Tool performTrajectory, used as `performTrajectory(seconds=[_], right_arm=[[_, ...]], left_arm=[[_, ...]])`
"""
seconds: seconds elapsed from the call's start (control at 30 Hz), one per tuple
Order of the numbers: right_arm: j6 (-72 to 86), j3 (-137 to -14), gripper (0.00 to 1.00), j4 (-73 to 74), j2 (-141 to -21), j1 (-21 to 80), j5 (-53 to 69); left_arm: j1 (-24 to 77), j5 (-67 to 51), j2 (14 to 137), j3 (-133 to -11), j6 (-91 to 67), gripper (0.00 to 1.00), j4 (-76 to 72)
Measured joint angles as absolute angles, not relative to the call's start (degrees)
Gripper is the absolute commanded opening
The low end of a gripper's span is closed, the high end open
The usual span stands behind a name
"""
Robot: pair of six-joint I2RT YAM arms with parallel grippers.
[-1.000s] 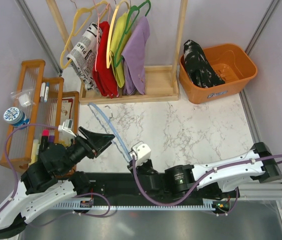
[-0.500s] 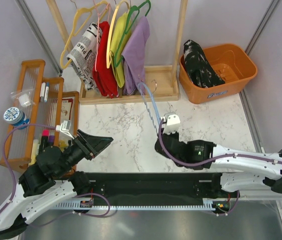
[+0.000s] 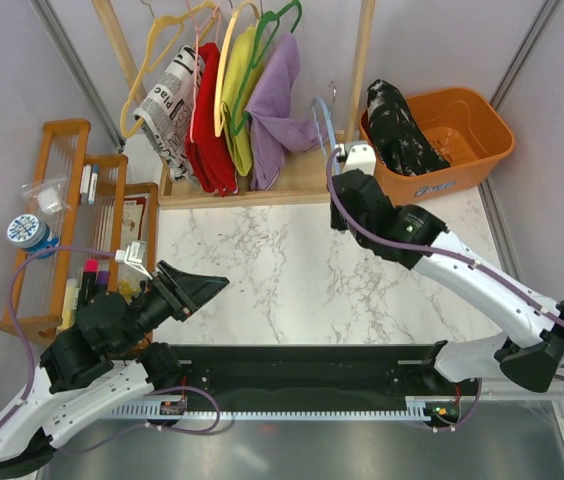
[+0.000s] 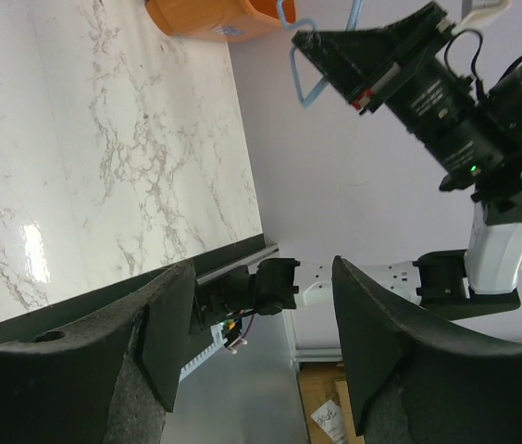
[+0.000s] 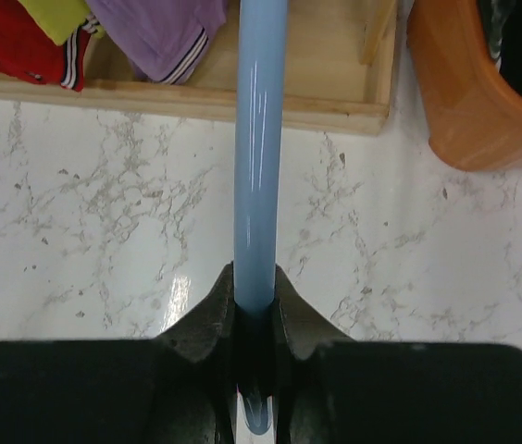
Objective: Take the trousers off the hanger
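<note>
Two arms in view, doing different things. The right gripper [image 3: 341, 160] is clamped on the light-blue hanger [image 3: 322, 118]. In the right wrist view the fingers [image 5: 213, 319] pinch one thin blue bar of the hanger [image 5: 259, 139], which runs straight up out of the right gripper [image 5: 256, 310]. From the top view the hanger is held in the air at the far side of the marble table [image 3: 292, 260], just beside the right post [image 3: 362, 60] of the wooden rack [image 3: 317, 170], between the purple garment [image 3: 277, 105] and the orange bin [image 3: 490, 120]. The trousers [image 3: 397, 125], black with white speckles, lie bunched inside the orange bin against its left wall, apart from the hanger. The right wrist view catches their edge [image 5: 520, 37] above the bin's wall [image 5: 455, 102]. The left gripper [image 3: 200, 285] hangs high over the near left part of the table. Its jaws are spread and nothing sits between them; the left wrist view confirms the empty gap [image 4: 261, 273]. Newspaper-print garment [image 3: 167, 100], red garment [image 3: 207, 115] and yellow-green garment [image 3: 240, 100] hang on the rack beside the purple one.
</note>
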State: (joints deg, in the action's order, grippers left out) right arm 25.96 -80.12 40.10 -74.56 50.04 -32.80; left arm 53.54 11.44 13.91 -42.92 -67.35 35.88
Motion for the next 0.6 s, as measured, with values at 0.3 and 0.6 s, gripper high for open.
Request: performTrajectory(seconds=[0.3,0.6], right_arm=[[18.15,-99.39,0.0,41.32,-85.58,41.74,-26.26],[14.74,-115.9,0.0,44.58,-93.43,36.6,-22.04]], left_arm=[[53.54,11.6,13.91,-42.89,-65.8,0.67,35.88],[53.54,11.99,12.19,-42.57,-65.12,0.67,35.88]])
